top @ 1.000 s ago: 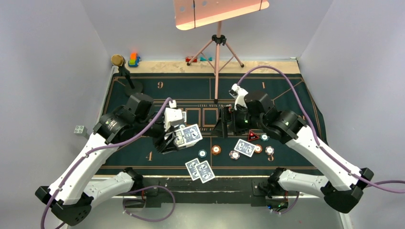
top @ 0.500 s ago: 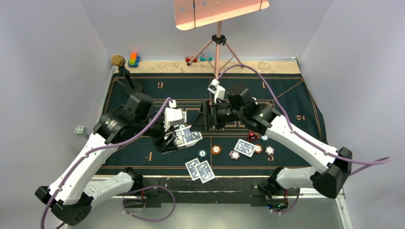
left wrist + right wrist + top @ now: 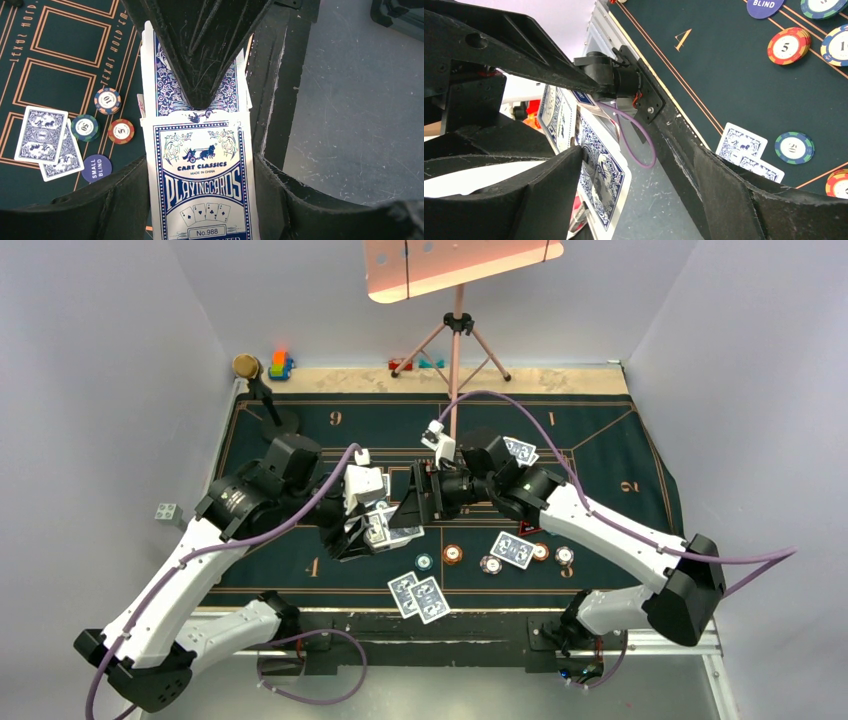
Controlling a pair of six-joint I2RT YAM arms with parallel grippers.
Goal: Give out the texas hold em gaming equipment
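My left gripper (image 3: 372, 532) is shut on a blue-and-white box of playing cards (image 3: 200, 180), held above the felt. Blue-backed cards (image 3: 165, 85) stick out of its far end. My right gripper (image 3: 418, 502) is open at that end: one finger (image 3: 524, 195) lies against the outermost card (image 3: 601, 175) and the other (image 3: 734, 195) stands well apart. On the felt lie two overlapping cards (image 3: 418, 596), one card (image 3: 513, 549), two more cards (image 3: 520, 450), a teal chip (image 3: 424, 562), an orange chip (image 3: 453, 554) and a pinkish chip (image 3: 490, 564). A "small blind" disc (image 3: 96, 168) lies near them.
A gold-topped black stand (image 3: 262, 395) is at the felt's far left corner, with toy blocks (image 3: 280, 364) behind it. A pink tripod (image 3: 457, 350) stands at the far middle. The red-black marker (image 3: 527, 530) is half hidden under my right arm. The table's black front edge (image 3: 480, 625) runs below the cards.
My right arm has swung left from the felt's right half to the card box, and its jaws have narrowed slightly. Two cards now show behind it. The left arm has not moved.
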